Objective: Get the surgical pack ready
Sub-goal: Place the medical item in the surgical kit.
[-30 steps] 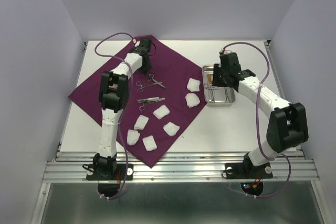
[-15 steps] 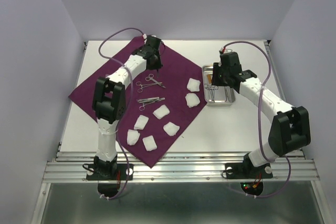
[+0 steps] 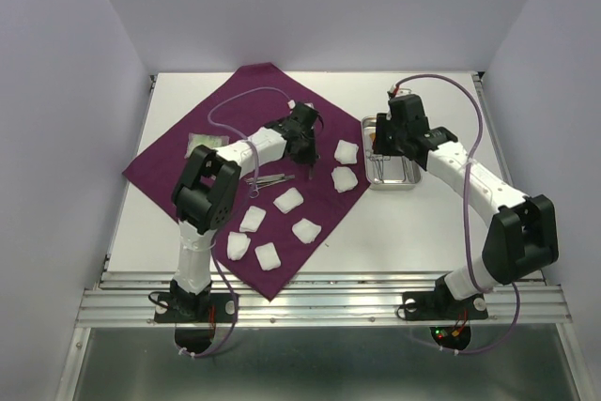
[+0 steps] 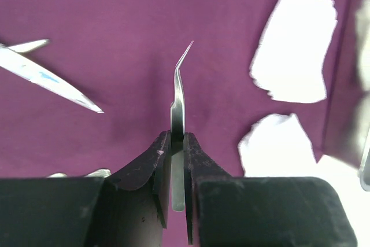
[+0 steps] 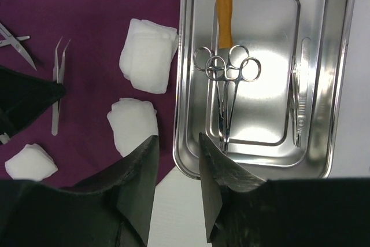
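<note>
A white bench [image 3: 394, 232] is seen from above, with the surgical pack [image 3: 235, 100], a large deep-purple cloth, spread flat and turned like a diamond across its left half. Two robot arms reach in from the near edge.

The left gripper [image 4: 176, 137] is over the right part of the cloth, its jaws pinched narrow on a thin pair of curved-tip tweezers [image 4: 179, 93] that point away from it. Whether the tweezers are lifted clear of the fabric cannot be told. To this gripper's right lie two white gauze pads [image 4: 295, 47]. To its left lies a pair of scissors [image 4: 55, 82].

The right gripper [image 5: 178, 140] hangs partly open with nothing between its fingers, over the near left corner of a shiny steel tray [image 5: 266, 33]. The tray sits on bare bench just beside the cloth's right edge. Ahead of this gripper, inside the tray, are ring-handled clamps [image 5: 225, 102], an orange-handled tool [image 5: 224, 18] and one slim instrument [image 5: 298, 102] (too thin to identify). The purple cloth lies to this gripper's left.
</note>
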Controlling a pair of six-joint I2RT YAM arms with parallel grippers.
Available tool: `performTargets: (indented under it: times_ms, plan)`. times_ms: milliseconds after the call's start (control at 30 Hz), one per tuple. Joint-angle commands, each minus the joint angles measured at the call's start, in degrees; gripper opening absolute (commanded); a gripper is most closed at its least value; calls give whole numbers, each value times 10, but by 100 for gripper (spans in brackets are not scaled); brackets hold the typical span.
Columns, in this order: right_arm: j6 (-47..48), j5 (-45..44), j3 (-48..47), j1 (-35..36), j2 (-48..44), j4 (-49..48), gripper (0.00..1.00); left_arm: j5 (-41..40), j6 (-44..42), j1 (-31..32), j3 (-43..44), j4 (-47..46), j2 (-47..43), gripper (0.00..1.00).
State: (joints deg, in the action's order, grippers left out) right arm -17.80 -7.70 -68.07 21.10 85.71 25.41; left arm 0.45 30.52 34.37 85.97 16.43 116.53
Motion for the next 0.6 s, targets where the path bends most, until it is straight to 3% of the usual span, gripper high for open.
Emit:
performTargets:
  times_ms: [0,67,167,400,567]
  plan:
    - [-14,-6,-18,15,-13,2,40,7,18,9,-5,-39,-1,15]
    - [-19,-10,-26,30,-9,3,41,7,21,9,-10,-39,-9,32]
    - [-28,-16,-36,48,4,3,45,2,16,9,-14,-38,-31,50]
    - [-50,-35,-71,103,55,2,46,-47,2,3,-14,10,-119,51]
    - [-65,-42,-108,145,121,-8,46,-69,0,-52,-51,39,-219,50]
